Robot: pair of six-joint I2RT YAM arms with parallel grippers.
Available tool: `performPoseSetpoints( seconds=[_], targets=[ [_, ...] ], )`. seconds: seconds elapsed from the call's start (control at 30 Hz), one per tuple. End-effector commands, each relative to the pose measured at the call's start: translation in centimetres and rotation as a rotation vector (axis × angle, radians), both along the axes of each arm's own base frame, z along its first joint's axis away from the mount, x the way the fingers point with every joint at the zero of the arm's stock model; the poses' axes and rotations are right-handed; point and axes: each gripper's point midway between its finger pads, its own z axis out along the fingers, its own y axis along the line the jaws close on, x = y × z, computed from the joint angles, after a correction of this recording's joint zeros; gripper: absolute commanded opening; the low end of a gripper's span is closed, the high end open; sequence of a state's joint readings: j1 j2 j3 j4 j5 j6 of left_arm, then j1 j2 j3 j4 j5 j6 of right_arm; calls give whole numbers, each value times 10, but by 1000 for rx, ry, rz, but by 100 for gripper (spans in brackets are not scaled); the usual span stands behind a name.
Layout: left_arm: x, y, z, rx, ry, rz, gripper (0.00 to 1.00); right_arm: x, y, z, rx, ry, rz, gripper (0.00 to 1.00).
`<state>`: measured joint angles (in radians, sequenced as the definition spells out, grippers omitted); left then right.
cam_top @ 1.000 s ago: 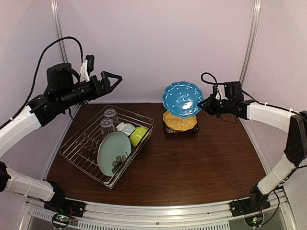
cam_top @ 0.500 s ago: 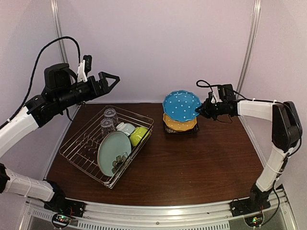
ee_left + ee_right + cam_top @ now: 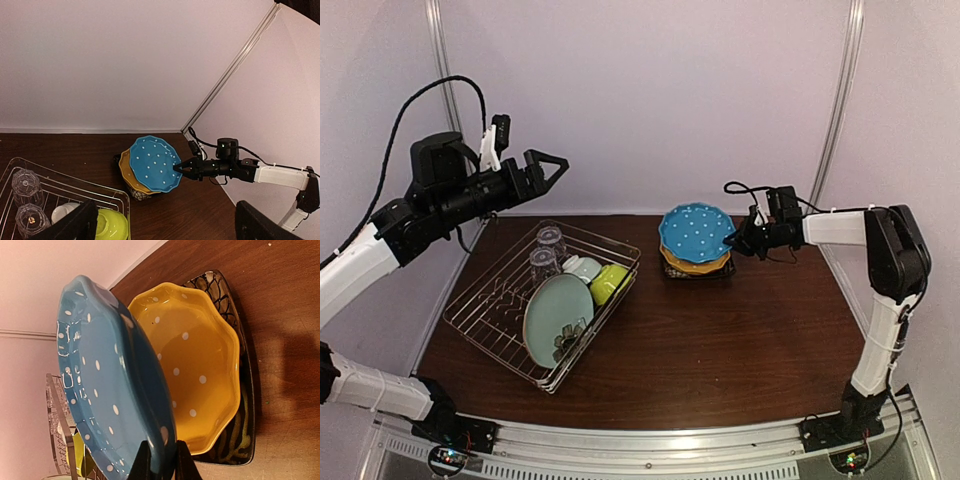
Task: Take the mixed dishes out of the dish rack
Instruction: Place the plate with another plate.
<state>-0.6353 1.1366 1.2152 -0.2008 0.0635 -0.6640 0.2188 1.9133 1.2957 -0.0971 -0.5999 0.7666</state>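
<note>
The right gripper (image 3: 736, 241) pinches the right rim of the blue dotted plate (image 3: 697, 230), which hangs tilted to its left above the orange-yellow dotted plate (image 3: 697, 262) (well right of the dish rack (image 3: 485, 305)). The left gripper (image 3: 558, 167) hovers spread wide.

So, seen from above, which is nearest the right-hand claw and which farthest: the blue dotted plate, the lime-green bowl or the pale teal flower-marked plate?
1. The blue dotted plate, right side, pinched in the right gripper.
2. The lime-green bowl, at the right edge of the silver wire dish rack.
3. The pale teal flower-marked plate, farther left in the rack.
</note>
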Motion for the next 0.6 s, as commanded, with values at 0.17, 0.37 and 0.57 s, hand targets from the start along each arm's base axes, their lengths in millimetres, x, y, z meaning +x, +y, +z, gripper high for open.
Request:
performPoseSetpoints(
  seconds=[0.17, 0.37, 0.57],
  targets=[
    [-1, 1, 1, 3, -18, 4, 97, 35, 9, 53, 98, -186, 40, 0],
    [0, 0, -1, 3, -13, 3, 97, 39, 8, 42, 97, -174, 40, 0],
    [1, 0, 0, 2, -14, 4, 97, 41, 8, 29, 98, -152, 43, 0]
  ],
)
